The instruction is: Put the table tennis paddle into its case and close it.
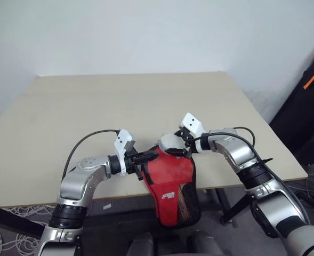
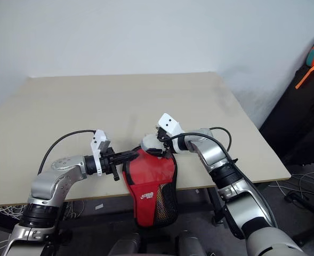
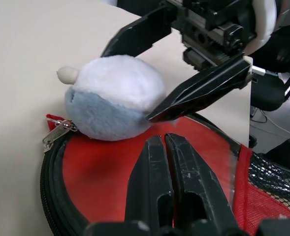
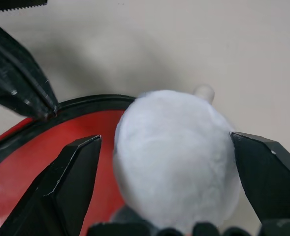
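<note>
Two pincers meet at the near edge of the surface (image 1: pixel 146 101), both at the case (image 1: pixel 170 184), which we take as our landmark. It hangs over that edge with its round top resting on the surface and its mesh pocket dangling below. Our left pincer (image 3: pixel 164 147) has its fingers pressed together at the case's rim; we cannot tell whether any fabric is caught between them. Our right pincer (image 4: pixel 167 162) stands wide open, one finger either side of a small grey-white plush lump (image 3: pixel 112 98) that sits on the top of the case beside the zip pull (image 3: pixel 56 132), gripping nothing yet. We cannot make out the table tennis paddle; it may be inside the case, though that is only our guess. We judge the step to be working the zip; next, the right pincer needs to close on the lump.
</note>
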Controlling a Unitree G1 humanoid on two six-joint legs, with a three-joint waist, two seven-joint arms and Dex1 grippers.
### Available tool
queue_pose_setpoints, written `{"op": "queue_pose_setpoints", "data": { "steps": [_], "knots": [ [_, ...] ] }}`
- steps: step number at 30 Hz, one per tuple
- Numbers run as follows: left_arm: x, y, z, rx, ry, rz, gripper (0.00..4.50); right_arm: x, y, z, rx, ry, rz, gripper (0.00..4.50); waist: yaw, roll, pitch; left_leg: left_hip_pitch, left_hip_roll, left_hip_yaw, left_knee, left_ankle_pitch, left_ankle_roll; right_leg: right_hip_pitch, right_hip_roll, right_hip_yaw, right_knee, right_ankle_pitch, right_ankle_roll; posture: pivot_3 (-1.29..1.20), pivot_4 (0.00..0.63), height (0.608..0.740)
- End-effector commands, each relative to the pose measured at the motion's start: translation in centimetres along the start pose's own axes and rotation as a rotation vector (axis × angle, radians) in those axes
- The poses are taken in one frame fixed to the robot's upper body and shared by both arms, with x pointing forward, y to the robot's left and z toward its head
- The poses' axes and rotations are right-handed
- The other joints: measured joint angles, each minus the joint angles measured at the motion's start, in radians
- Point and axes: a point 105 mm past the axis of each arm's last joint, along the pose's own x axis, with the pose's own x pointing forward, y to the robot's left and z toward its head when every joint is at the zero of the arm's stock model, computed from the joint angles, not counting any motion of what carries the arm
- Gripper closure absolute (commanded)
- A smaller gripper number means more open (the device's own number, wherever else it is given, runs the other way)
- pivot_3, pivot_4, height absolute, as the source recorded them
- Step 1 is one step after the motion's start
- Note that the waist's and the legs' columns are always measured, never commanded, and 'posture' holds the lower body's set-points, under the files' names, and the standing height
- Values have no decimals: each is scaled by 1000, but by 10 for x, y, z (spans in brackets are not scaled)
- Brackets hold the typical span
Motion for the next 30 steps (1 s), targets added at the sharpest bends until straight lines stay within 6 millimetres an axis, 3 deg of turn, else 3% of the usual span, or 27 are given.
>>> {"op": "queue_pose_setpoints", "data": {
  "steps": [1, 3, 12, 15, 30],
  "knots": [
    [0, -3, 5, 58, -11, -1, 4500, 0, -6, 10, -47, -13, -22, 185, -1, 0, 0, 0, 0, 0, 0, 0, 0, 0, 0, 0, 0, 0, 0, 0, 0, 739],
    [1, -4, 4, 63, -9, 0, 4500, 1, -7, 8, -48, -10, -22, 590, -1, 0, 0, 0, 0, 0, 0, 0, 0, 0, 0, 0, 0, 0, 0, 0, 0, 739],
    [7, -6, -5, 84, 14, -3, 4500, 4, -8, 6, -46, 5, -26, 3653, -1, 0, 0, 0, 0, 0, 0, 0, 0, 0, 0, 0, 0, 0, 0, 0, 0, 739],
    [13, -5, -10, 89, 23, -4, 4500, 6, -10, 8, -48, 4, -28, 4317, 0, 1, 0, 0, 0, 0, 0, 0, 0, 0, 0, 0, 0, 0, 0, 0, 0, 739],
    [55, 4, -13, 126, 19, -2, 4500, 18, -24, 23, -67, 0, -45, 4381, -1, 2, 0, 0, 0, 0, 0, 0, 0, 0, 0, 0, 1, 0, 0, 0, 0, 739]
  ]
}}
